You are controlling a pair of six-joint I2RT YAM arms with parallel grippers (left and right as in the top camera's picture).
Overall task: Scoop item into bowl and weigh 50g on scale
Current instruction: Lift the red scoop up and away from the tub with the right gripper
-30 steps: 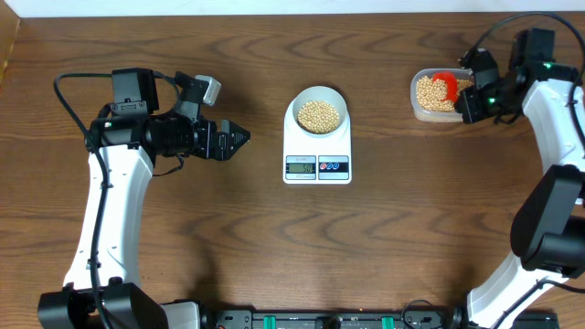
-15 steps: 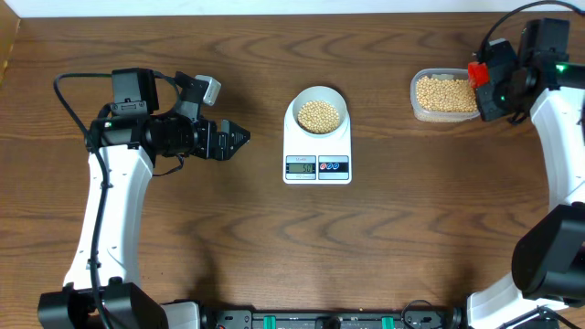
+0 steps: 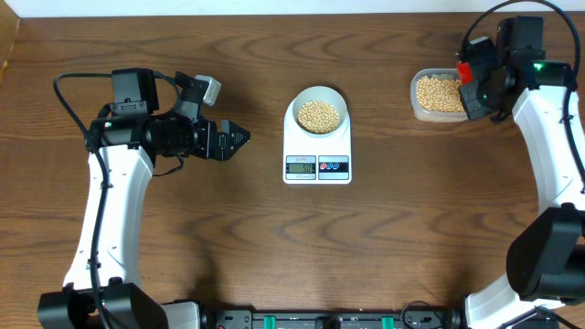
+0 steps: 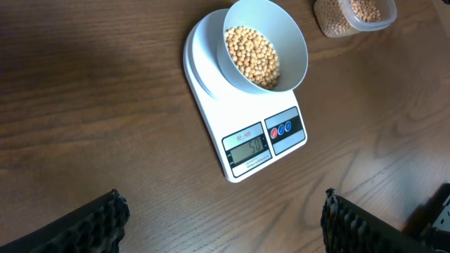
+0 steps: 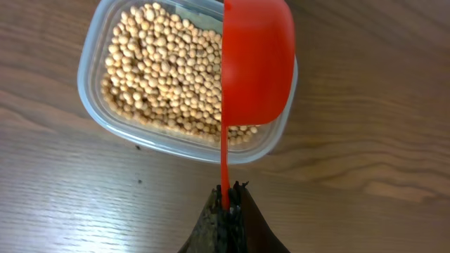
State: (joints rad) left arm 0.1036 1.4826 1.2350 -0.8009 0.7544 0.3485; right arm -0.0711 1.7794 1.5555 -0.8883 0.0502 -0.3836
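The pale bowl [image 3: 317,95] stands on the white scale [image 3: 316,167] at mid-table, with tan beans [image 3: 318,115] in it. In the left wrist view, bowl [image 4: 296,43], beans [image 4: 253,57] and scale [image 4: 211,121] lie ahead; its display [image 4: 249,148] is lit. My left gripper [image 3: 241,139] [image 4: 221,214] hangs open and empty, left of the scale. My right gripper [image 3: 477,84] [image 5: 226,190] is shut on the thin handle of a red scoop [image 5: 256,60] [image 3: 464,71]. The scoop hangs over the right end of a clear tub [image 5: 95,105] of beans [image 5: 165,74], turned on its side, its inside hidden.
The clear tub [image 3: 415,95] sits at the back right of the wooden table, right of the scale. The tub's corner [image 4: 330,28] shows at the top of the left wrist view. Both arm bases stand at the table's front edge.
The red scoop was down in the tub; my right gripper lifted it out to the right, then brought it back a little left. The left arm has not moved.
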